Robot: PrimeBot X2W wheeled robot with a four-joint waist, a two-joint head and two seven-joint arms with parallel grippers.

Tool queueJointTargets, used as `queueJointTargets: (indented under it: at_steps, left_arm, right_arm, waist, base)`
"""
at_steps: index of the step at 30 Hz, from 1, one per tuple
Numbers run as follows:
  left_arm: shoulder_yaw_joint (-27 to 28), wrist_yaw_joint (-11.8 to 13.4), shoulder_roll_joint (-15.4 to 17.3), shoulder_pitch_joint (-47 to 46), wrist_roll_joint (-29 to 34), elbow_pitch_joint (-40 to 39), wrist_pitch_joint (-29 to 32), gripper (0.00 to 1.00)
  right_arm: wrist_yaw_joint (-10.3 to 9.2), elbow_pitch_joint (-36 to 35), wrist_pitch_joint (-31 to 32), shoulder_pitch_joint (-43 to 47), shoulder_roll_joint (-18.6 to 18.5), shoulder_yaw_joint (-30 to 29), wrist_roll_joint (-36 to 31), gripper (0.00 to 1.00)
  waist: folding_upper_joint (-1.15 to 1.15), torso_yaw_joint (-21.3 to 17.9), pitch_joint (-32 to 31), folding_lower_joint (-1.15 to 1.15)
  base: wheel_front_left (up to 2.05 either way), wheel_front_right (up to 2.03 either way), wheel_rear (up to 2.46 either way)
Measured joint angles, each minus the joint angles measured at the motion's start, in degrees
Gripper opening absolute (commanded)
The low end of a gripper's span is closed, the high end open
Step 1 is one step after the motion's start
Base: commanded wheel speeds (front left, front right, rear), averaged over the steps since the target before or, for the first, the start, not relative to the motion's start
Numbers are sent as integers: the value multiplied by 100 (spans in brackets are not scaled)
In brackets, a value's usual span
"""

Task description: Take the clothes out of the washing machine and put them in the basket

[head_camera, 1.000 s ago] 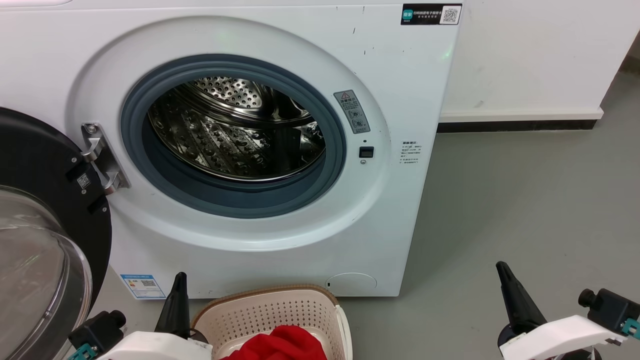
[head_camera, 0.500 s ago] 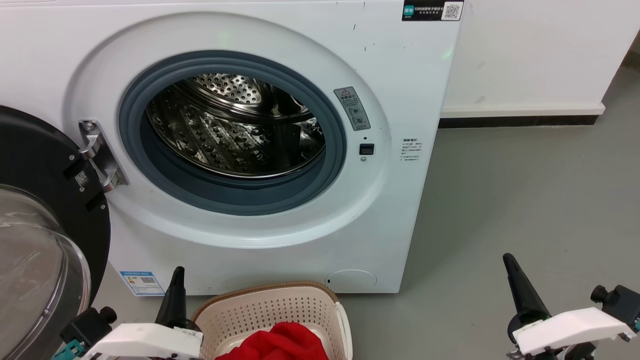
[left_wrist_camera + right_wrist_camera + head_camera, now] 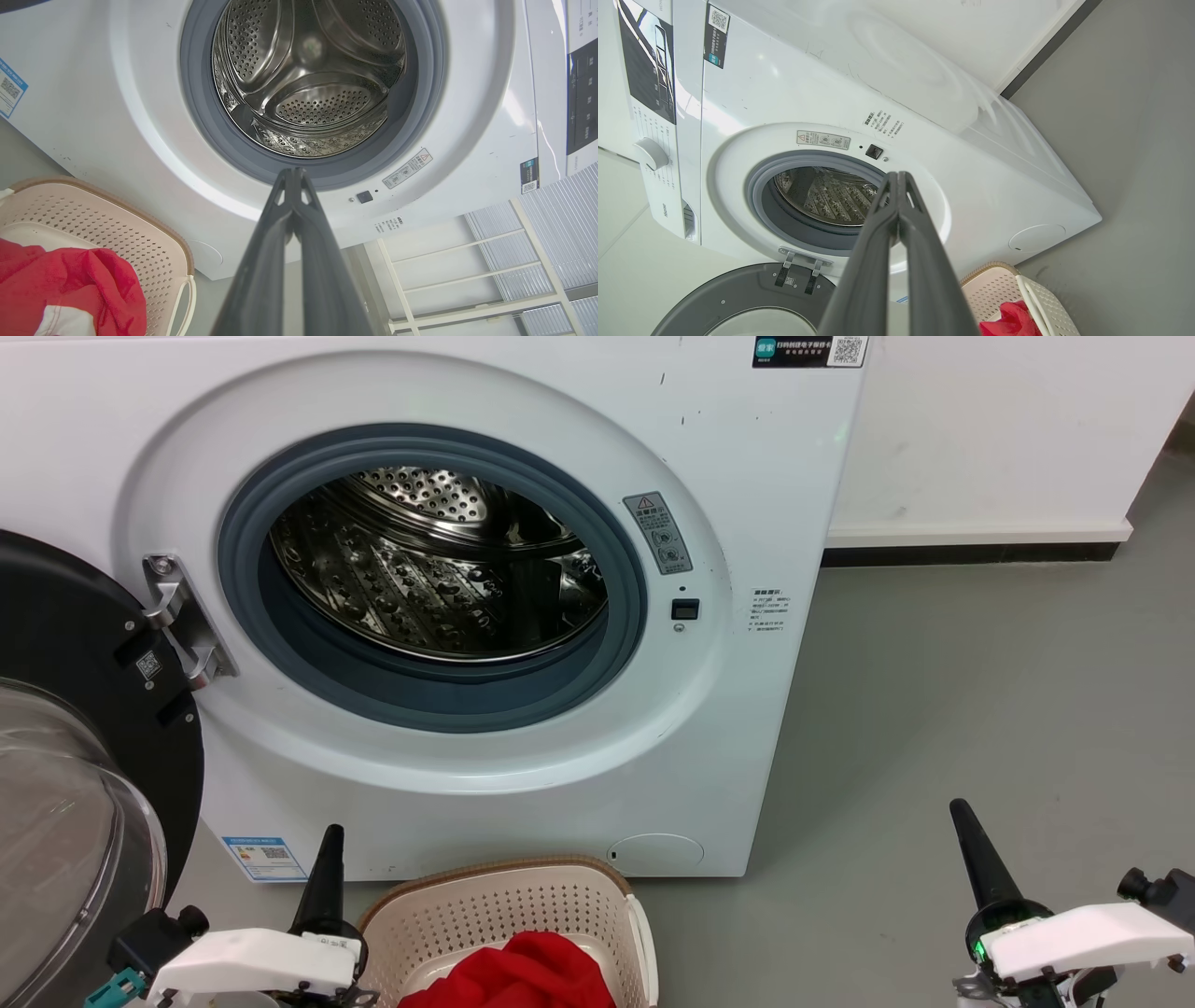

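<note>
Bright, even, sharp; glare on the washing machine (image 3: pixel 794 93).

What we cannot make out around the washer

The bottom edge of the head view cuts off the near part of the basket (image 3: pixel 504 907) and the clothes (image 3: pixel 523 975) in it, so we cannot tell how many garments lie there; the left edge cuts the glass door (image 3: pixel 89 644), the top edge the washing machine (image 3: pixel 523 821); the grey seal (image 3: pixel 439 705) hides the near floor of the drum (image 3: pixel 420 588), and print on the black sticker (image 3: pixel 808 350) and blue label (image 3: pixel 264 859) is too small for us to read.
</note>
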Motion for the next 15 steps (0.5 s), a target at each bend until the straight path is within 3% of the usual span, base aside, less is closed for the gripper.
queueJointTargets:
  at_steps: [15]
  left_arm:
    - [93,-55,-10,-159,-880,101,221,0]
  right_arm:
    - [0,136,98,-174,-2,-115,906,0]
  waist:
    - [0,-3,69,0]
  base:
    - [0,0,0]
